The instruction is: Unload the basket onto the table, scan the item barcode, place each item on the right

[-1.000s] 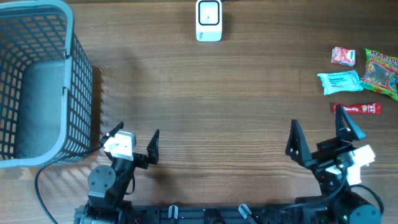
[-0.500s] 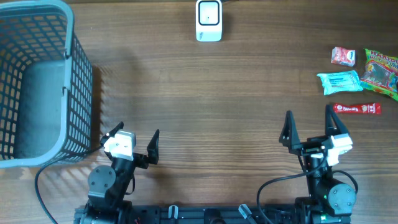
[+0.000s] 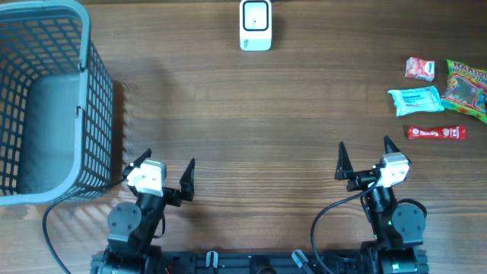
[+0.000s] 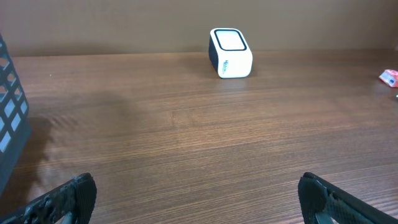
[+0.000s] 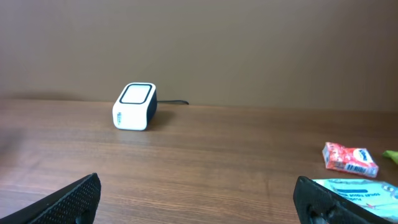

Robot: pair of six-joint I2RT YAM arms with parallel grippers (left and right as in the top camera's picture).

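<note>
Reach is deciding the layout: the red stick sachet (image 3: 436,132), the teal packet (image 3: 415,100) and the other wrappers are lying at the table's (image 3: 251,114) right side, on my right gripper's (image 3: 364,151) side. The barcode scanner (image 3: 256,24) is sitting centred at the far edge, window up, and the mesh basket (image 3: 97,91) is waiting beside my left gripper (image 3: 165,167), likely for scanned goods. Both pairs of my fingers are standing spread wide and holding nothing, and since a second ago my right arm has been swinging leftward to face the scanner, while the left is staying put.
</note>
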